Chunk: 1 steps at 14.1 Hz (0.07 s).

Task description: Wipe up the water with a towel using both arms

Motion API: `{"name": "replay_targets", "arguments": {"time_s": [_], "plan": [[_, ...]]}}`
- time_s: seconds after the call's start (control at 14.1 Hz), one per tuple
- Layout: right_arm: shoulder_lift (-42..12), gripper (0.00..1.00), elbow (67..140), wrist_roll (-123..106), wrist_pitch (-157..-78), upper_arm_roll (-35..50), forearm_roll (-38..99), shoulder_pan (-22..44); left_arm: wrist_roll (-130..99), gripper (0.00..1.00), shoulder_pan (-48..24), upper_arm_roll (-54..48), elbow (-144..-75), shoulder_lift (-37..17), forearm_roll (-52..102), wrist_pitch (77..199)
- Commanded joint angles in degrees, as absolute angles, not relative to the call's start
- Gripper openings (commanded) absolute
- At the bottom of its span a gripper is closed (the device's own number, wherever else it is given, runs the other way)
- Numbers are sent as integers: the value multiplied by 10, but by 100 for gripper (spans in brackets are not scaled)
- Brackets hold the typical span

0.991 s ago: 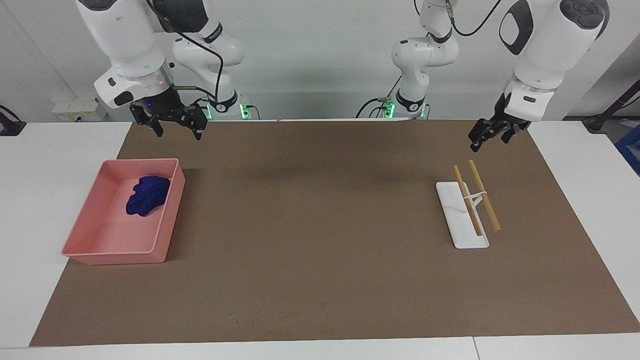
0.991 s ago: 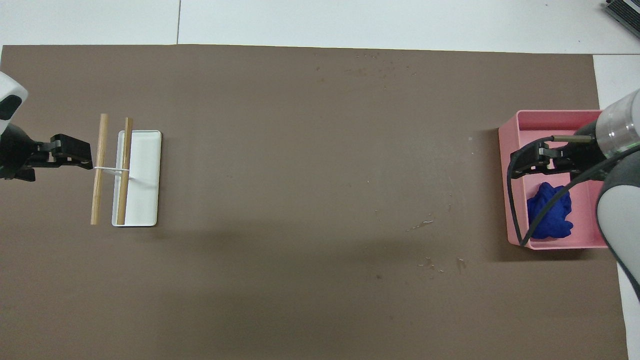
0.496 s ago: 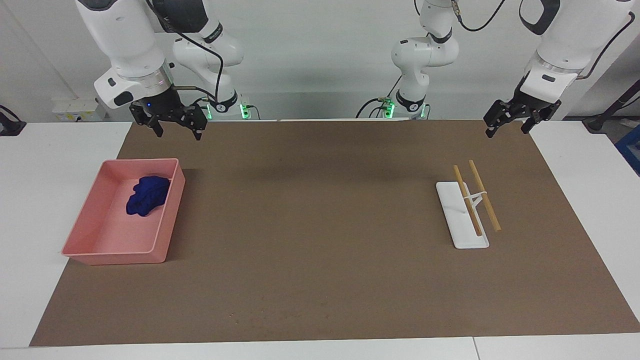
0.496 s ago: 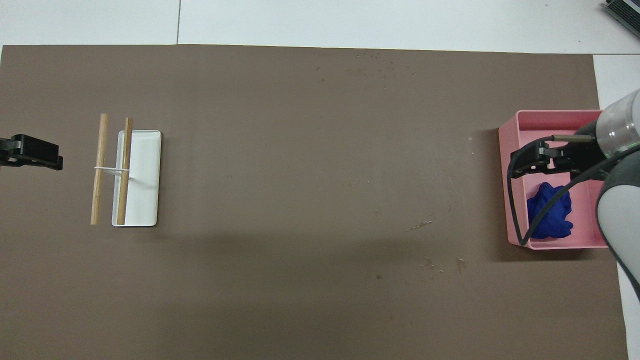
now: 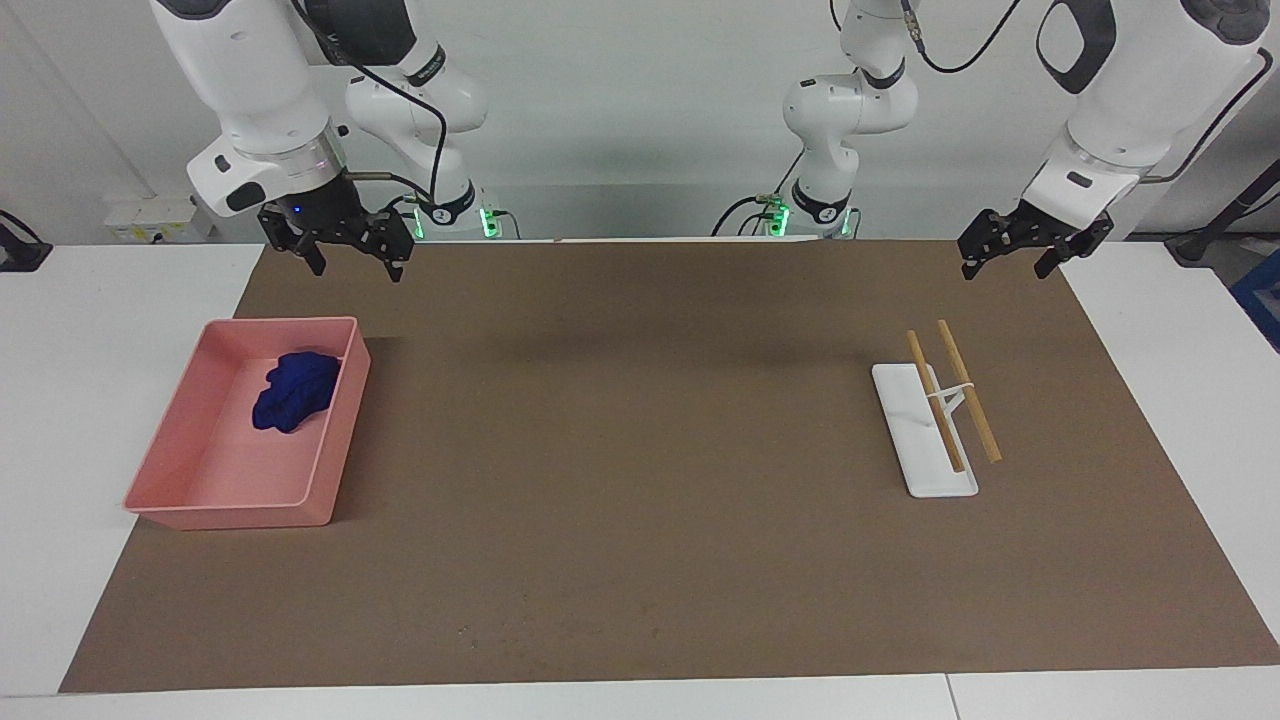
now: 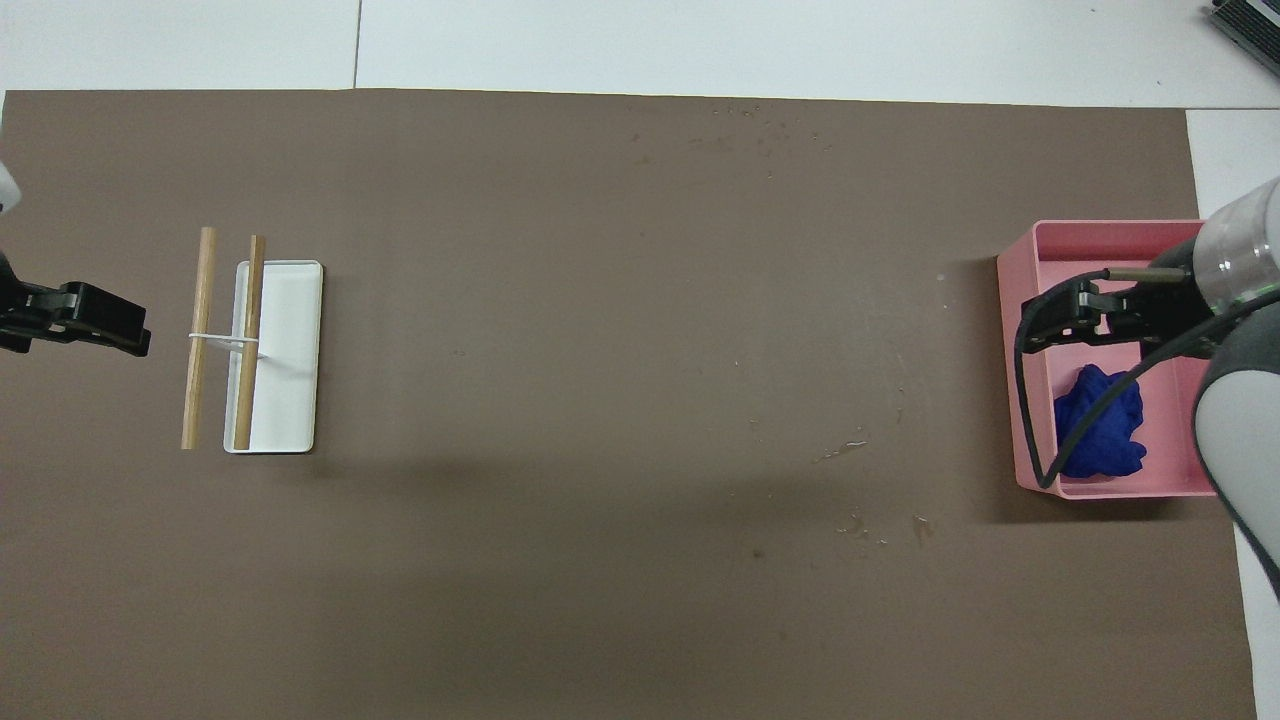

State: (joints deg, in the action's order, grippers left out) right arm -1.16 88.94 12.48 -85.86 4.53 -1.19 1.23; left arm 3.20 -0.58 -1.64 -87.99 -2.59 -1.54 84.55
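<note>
Right now the deep-blue crumpled fabric towel (image 5: 294,390) in the pink plastic tray (image 5: 336,440) sits just below the right gripper (image 5: 341,252), jaws spread and empty, while the left gripper (image 5: 1011,255), also wide and empty, hangs well apart from it.

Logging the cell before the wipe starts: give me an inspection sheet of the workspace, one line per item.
Surface: brown mat over a white table.
Water: small wet streaks and specks on the mat, toward the right arm's end.
Towel: blue wad lying in the pink tray, untouched.
Clutter: white stand carrying two wooden sticks, toward the left arm's end.
Right gripper: open, empty, raised near the tray's robot-side end.
Left gripper: open, empty, raised over the mat, robot-side of the sticks.
Cables: black cable looping along the right arm.
Surroundings: wall socket box near the right arm.
</note>
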Motion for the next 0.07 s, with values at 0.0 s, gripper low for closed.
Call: {"name": "replay_targets", "arguments": {"time_s": [0.0], "plan": [[4,100,910,119,-874,47,-16,7,39,100,-22,-8,-838,-45,-24,813]]}}
